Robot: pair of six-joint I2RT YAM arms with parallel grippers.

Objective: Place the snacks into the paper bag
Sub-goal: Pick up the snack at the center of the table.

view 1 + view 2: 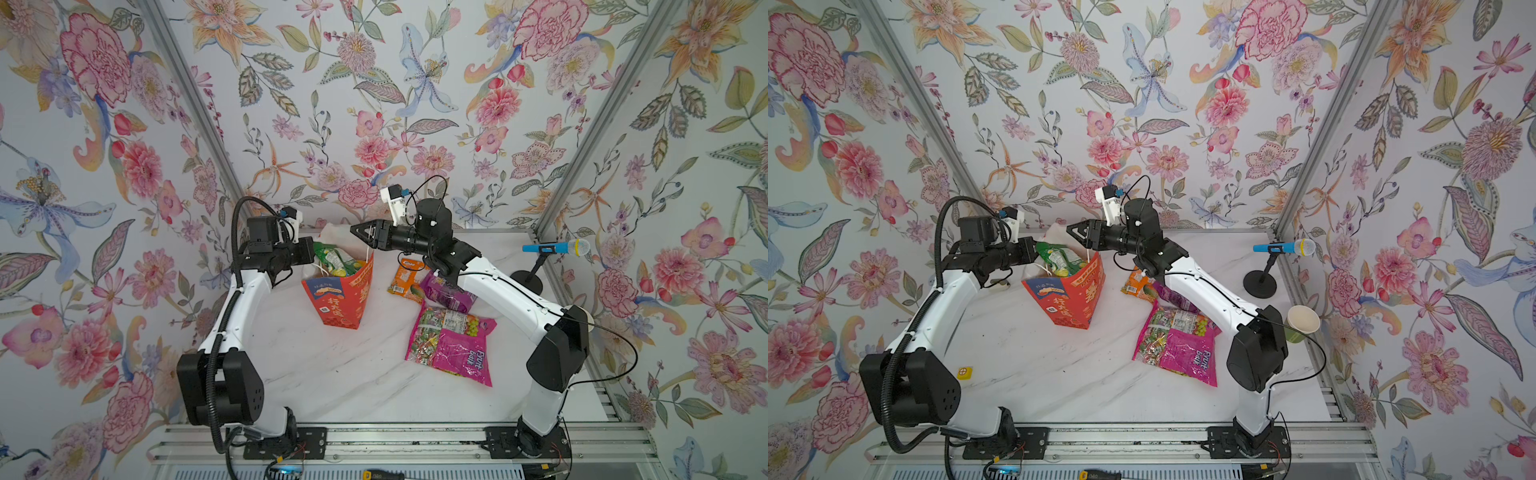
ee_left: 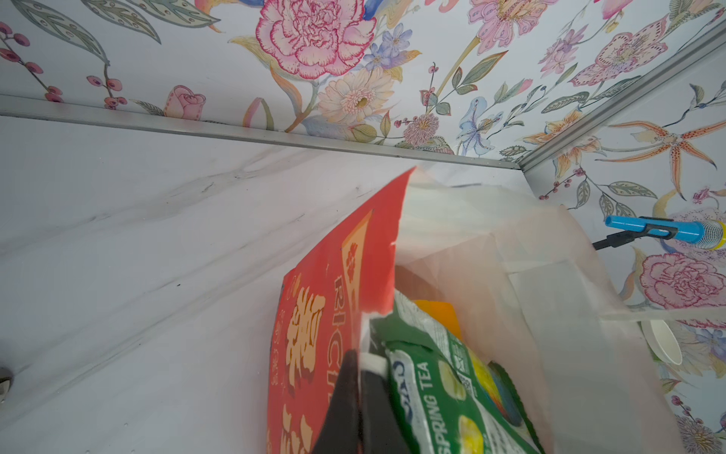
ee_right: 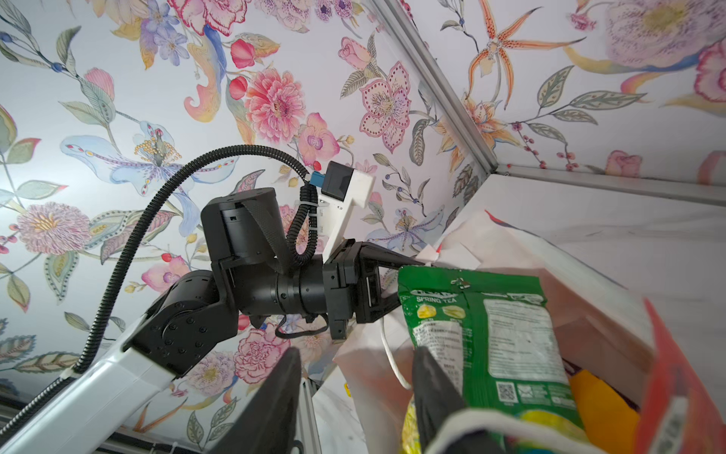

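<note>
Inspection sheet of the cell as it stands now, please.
Surface: white marble table, grey veins.
Job's things: red bag standing open, green packet poking out; orange packet, purple packet, magenta packet lying on the table.
Clutter: paper cup, microphone on stand, yellow sticker.
Pincers: left pincer shut on the bag's rim; right pincer open at the bag's mouth.
Cables: black hose along left arm; thin cable looping off right arm.
Surroundings: floral walls, metal frame.

The purple packet [image 1: 451, 297] lies half hidden under the right arm [image 1: 507, 291] (label unreadable).
</note>
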